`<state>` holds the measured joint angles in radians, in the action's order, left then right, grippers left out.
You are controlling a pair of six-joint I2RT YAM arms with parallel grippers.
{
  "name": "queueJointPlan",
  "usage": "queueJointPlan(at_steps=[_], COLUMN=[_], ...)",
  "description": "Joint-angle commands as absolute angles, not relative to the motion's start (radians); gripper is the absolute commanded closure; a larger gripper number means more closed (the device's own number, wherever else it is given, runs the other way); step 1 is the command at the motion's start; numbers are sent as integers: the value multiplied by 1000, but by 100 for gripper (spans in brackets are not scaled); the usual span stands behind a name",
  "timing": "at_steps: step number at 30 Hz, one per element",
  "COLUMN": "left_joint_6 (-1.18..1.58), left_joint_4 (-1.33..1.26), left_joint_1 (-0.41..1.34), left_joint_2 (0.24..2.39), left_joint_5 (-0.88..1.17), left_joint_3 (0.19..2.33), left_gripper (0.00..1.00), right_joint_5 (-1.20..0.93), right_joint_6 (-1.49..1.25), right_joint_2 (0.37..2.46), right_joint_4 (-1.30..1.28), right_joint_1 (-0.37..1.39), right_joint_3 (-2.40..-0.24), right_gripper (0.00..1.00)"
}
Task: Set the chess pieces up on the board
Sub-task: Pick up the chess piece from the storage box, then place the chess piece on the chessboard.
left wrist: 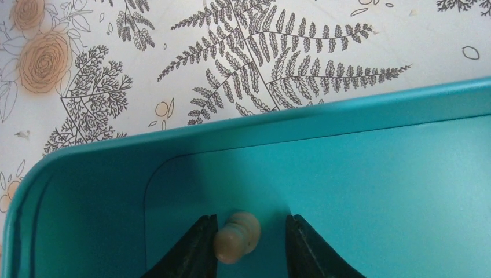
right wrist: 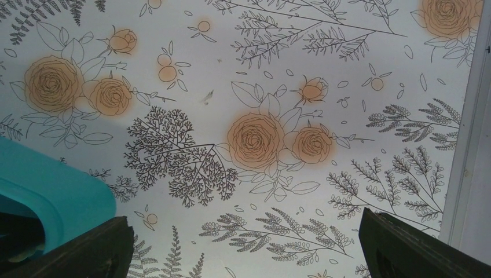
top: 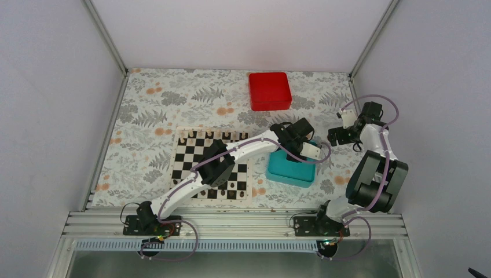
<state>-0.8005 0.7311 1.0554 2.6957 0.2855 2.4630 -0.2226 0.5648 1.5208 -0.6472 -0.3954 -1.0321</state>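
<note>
The left pincer (left wrist: 250, 221) is down in the teal tray (left wrist: 347, 124), half open around a pale chess piece (left wrist: 236, 237) at bottom middle, ready to pinch it for the board (top: 186, 159); the right pincer (right wrist: 244, 219) is wide open, empty

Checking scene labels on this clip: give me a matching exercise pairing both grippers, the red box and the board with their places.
1 left gripper
2 right gripper
3 red box
4 board

A far end of the floral cloth
B above bare cloth
C in the teal tray, straddling a pale piece
D beneath the left arm

Pairs: 1-C; 2-B; 3-A; 4-D
</note>
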Motion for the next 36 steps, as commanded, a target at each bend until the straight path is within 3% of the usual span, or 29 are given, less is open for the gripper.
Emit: queueJointPlan(at_steps=[1,12,19,28,36], left_joint_6=[-801,-812,-831,-848,-861], left_joint_4=[744,781,863,842,727], left_joint_1=[1064,1063,1050,961,707], left_joint_2=[2706,2670,2505,2080,1718], left_joint_5=[299,274,232,100,21], left_joint_3=[2479,2473,2375,1937,1459], left_gripper=[72,87,89,88,87], right_joint_5=[-239,-226,-215,-226,-266], right_joint_6=[576,581,586,589,577], right_joint_2=[1523,1529,1526,1537,1541], right_joint_4=[-634,-638,-650,-665,-678], right_joint_1=[-410,-410,-410,-410,-408], right_joint_3=[-1024,-1026,-1039,-1059,-1095], right_gripper=[0,0,0,0,0])
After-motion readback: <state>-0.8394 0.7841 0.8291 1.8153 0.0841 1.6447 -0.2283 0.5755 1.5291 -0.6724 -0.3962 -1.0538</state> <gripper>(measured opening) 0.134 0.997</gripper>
